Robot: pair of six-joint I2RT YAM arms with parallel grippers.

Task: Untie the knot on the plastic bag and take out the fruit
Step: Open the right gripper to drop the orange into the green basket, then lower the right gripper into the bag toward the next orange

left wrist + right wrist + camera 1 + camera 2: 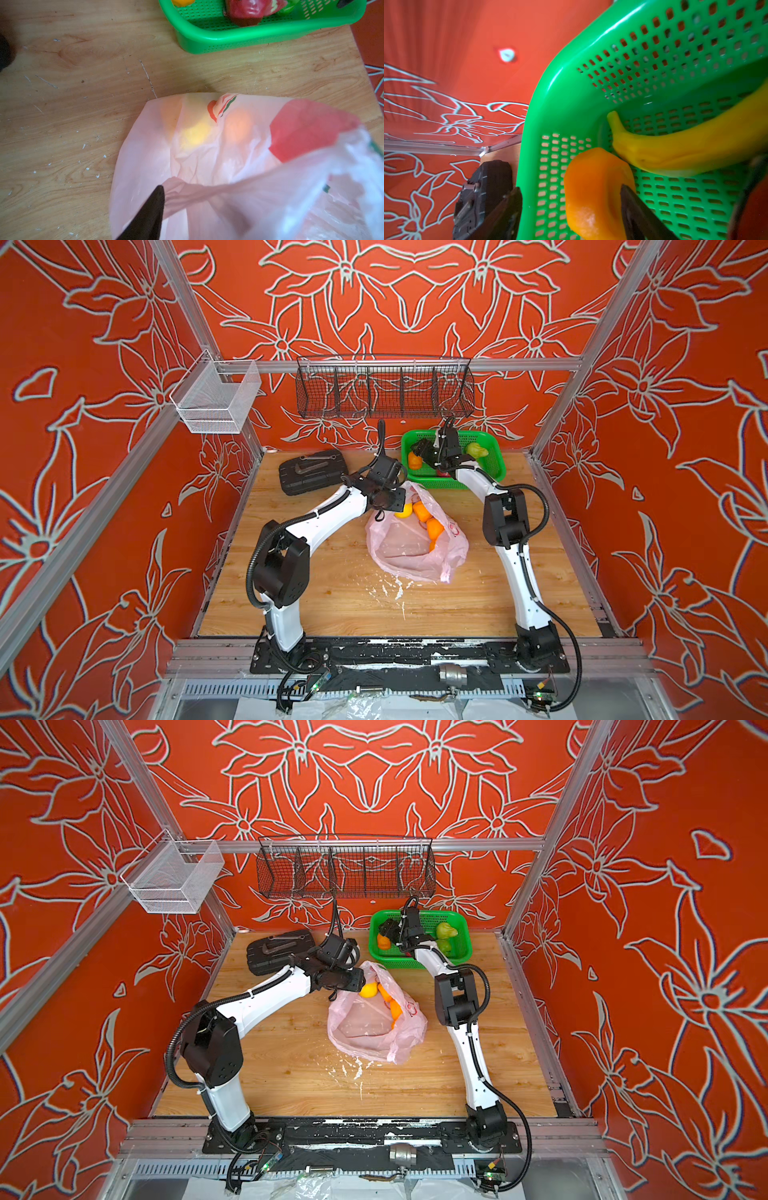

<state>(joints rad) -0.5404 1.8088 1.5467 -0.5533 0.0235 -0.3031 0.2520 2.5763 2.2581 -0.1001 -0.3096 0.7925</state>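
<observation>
The pale-pink plastic bag (415, 556) lies mid-table with its mouth gaping open; no knot shows. Inside it lie a yellow fruit (404, 511) and oranges (434, 529), which glow through the plastic in the left wrist view. My left gripper (382, 510) is at the bag's far rim. One dark finger (155, 207) presses a bunched, taut fold of the bag (207, 166), and the other finger is hidden behind plastic. My right gripper (570, 188) hangs inside the green basket (571, 83), its jaws apart around an orange fruit (596, 187) resting on the basket floor.
The green basket (494, 464) at the back right also holds a banana (675, 149), green fruits (445, 930) and a red dragon fruit (249, 9). A black tool case (313, 470) lies at the back left. A black wire rack (384, 389) and a white mesh basket (216, 402) hang on the rails.
</observation>
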